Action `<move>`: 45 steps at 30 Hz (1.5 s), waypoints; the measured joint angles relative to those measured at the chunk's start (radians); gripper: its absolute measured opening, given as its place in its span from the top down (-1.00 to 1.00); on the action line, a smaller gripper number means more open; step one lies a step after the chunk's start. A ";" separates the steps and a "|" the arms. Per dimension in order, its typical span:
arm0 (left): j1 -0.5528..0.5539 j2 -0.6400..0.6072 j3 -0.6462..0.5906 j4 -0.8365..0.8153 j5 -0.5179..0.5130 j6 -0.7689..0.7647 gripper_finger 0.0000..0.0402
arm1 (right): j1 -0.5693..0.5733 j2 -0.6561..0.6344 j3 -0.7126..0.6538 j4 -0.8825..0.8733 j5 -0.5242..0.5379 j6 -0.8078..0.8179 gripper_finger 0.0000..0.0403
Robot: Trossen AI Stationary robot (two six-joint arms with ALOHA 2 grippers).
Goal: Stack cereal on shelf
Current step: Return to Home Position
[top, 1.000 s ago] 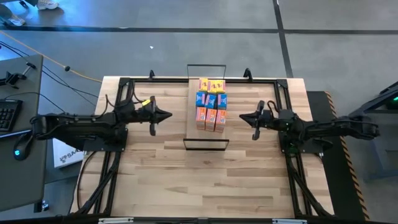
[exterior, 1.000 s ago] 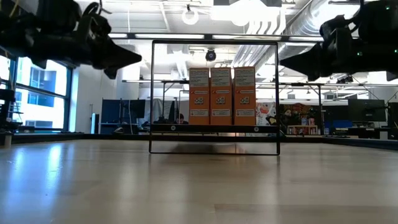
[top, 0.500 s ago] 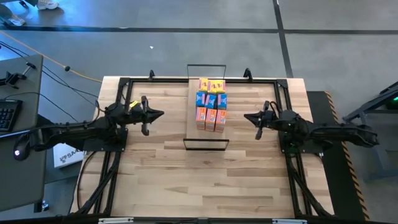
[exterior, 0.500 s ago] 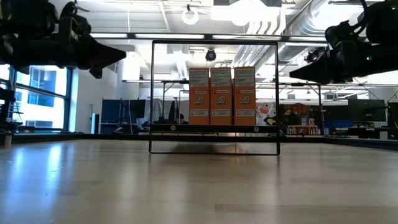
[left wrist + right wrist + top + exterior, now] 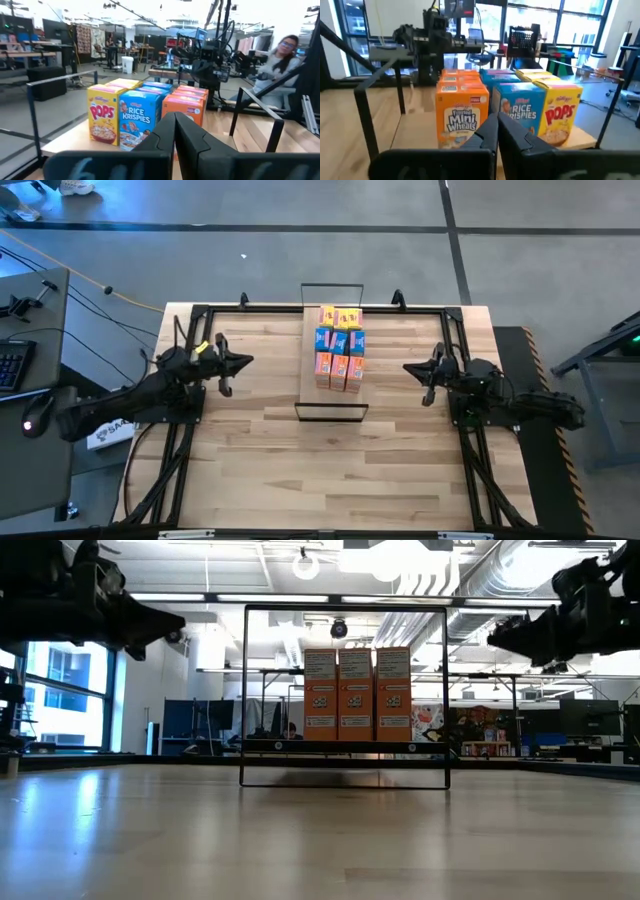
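Several small cereal boxes (image 5: 340, 342) in orange, blue and yellow stand upright in rows on the light-wood shelf board (image 5: 331, 395), which has black wire loops at its near and far ends. They also show in the low view (image 5: 357, 693), the left wrist view (image 5: 145, 112) and the right wrist view (image 5: 505, 111). My left gripper (image 5: 248, 360) is shut and empty, left of the shelf, above the table. My right gripper (image 5: 408, 367) is shut and empty, right of the shelf.
Black rails (image 5: 300, 309) frame the plank tabletop. The near half of the table (image 5: 320, 470) is bare wood. A person (image 5: 285, 50) sits in the room beyond the table's right side.
Both grippers have drawn back from the shelf: my left gripper toward the table's left edge, my right gripper toward its right edge. The cereal boxes and shelf have stayed still.
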 joint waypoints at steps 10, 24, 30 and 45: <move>0.013 -0.221 0.000 -0.216 -0.113 0.012 0.99 | -0.054 0.003 0.000 -0.008 -0.018 0.027 1.00; 0.017 -0.197 0.001 -0.322 -0.256 -0.016 0.98 | -0.110 0.008 0.000 -0.007 0.001 0.045 1.00; 0.017 -0.178 0.001 -0.319 -0.260 0.053 0.98 | -0.111 0.008 0.000 -0.008 -0.009 0.171 1.00; 0.017 -0.176 0.001 -0.318 -0.260 0.061 0.98 | -0.111 0.008 0.000 -0.008 -0.009 0.233 1.00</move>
